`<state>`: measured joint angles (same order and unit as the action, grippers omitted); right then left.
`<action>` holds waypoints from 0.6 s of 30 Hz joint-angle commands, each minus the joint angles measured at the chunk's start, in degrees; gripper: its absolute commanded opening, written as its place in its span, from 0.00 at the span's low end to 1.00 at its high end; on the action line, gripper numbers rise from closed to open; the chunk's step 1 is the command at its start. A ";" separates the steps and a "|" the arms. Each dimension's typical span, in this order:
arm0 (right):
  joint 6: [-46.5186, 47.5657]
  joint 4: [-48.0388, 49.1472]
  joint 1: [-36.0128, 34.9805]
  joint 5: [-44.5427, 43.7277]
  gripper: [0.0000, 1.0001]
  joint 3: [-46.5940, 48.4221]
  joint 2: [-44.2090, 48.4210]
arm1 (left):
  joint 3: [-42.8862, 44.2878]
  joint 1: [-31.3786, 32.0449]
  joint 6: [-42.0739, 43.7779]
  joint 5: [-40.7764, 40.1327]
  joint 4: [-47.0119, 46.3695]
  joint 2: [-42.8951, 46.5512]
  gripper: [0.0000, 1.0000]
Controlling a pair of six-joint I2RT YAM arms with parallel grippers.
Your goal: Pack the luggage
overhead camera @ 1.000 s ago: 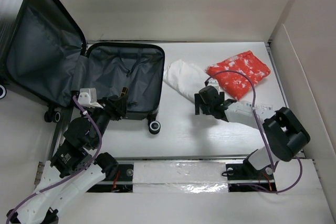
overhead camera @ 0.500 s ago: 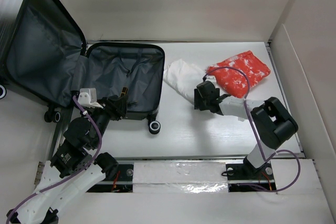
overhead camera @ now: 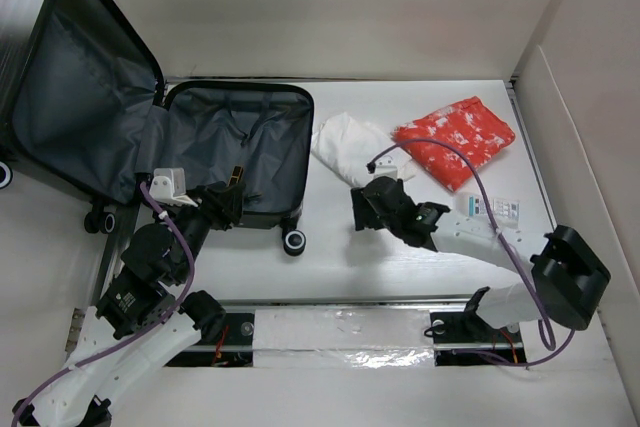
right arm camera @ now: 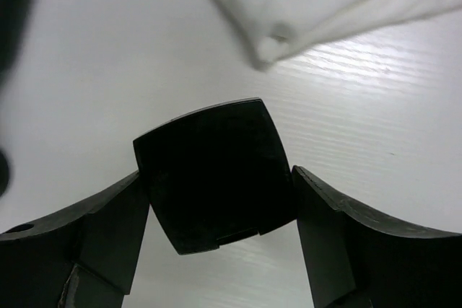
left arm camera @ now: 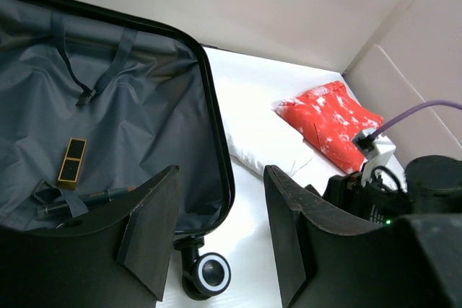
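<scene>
The luggage (overhead camera: 250, 127) lies open at the left, its dark grey lining up and its lid (overhead camera: 80, 87) raised; it also shows in the left wrist view (left arm camera: 130, 106). A small gold-and-black box (left arm camera: 72, 160) and a dark pen (left arm camera: 86, 198) lie inside. My left gripper (overhead camera: 228, 202) is open and empty over the case's near edge, as the left wrist view (left arm camera: 220, 172) shows. My right gripper (overhead camera: 362, 209) is shut on a flat black square case (right arm camera: 216, 171), held above the table right of the luggage.
A folded white cloth (overhead camera: 345, 147) and a red-and-white packet (overhead camera: 455, 137) lie on the table behind my right gripper. A small white card (overhead camera: 495, 209) lies by the right arm. A caster wheel (overhead camera: 294, 241) sticks out at the luggage's near corner.
My right gripper has moved left and nearer with the black case, away from the white cloth. The left arm has not moved.
</scene>
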<state>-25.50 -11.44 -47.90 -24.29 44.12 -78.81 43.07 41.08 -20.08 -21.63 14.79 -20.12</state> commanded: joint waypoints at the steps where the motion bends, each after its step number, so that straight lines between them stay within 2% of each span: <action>1: 1.14 5.53 -2.98 2.32 0.43 5.95 1.20 | -0.18 -0.21 0.83 0.88 -2.75 -0.80 0.46; 4: 5.62 8.98 -4.48 6.88 0.43 14.38 -3.88 | -0.35 -0.21 0.74 0.10 -2.92 -0.27 0.46; 5: 6.24 9.33 -5.35 9.07 0.43 21.29 -5.64 | -0.27 -0.21 0.65 0.01 -2.83 -0.36 0.46; 7: 7.21 13.00 -6.06 11.63 0.44 27.39 -11.79 | -0.18 -0.21 0.56 -0.17 -2.22 -0.36 0.46; 8: 7.74 13.55 -6.07 14.42 0.50 33.17 -13.72 | -0.09 -0.21 0.65 -0.08 -2.22 -0.10 0.46; 10: 8.09 14.17 -6.07 16.55 0.59 37.69 -17.95 | -0.18 -0.21 0.56 -0.52 -2.22 0.69 0.46; 14: 8.10 19.17 -4.75 14.28 1.00 35.52 -16.82 | -0.27 -0.21 0.56 -0.44 -2.39 1.49 0.46; 16: 6.52 15.76 -1.68 12.97 1.00 31.06 -14.20 | -0.27 -0.21 0.65 0.53 -2.65 2.10 0.46; 18: 3.46 11.90 0.95 6.04 0.94 25.70 -10.60 | -0.53 -0.21 0.65 1.06 -3.09 2.71 0.47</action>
<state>-19.25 3.27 -50.98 -11.81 75.11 -93.67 43.07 41.08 -20.01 -21.37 14.79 -18.65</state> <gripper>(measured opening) 0.950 0.462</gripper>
